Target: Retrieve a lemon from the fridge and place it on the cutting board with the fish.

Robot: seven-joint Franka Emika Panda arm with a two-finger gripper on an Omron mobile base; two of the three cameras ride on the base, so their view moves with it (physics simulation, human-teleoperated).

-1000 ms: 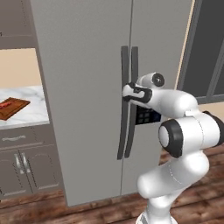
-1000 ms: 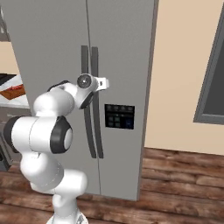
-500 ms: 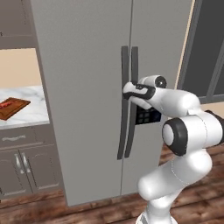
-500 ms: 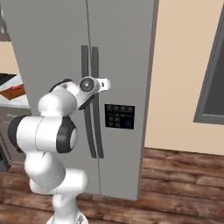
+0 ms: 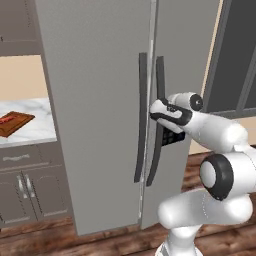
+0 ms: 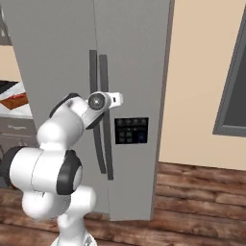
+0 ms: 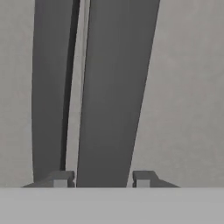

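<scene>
Fridge (image 5: 100, 100): left door closed, right door slightly open. Gripper (image 7: 103, 178): jaws straddle right door handle (image 7: 111, 87), close to either side, contact unclear. Board (image 5: 14, 123) with fish (image 5: 6, 120): table (image 5: 35, 131), far left.

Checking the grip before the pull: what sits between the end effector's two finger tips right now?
In the hand view, one long dark vertical fridge handle runs between the finger tips; the other dark handle stays outside them.
</scene>
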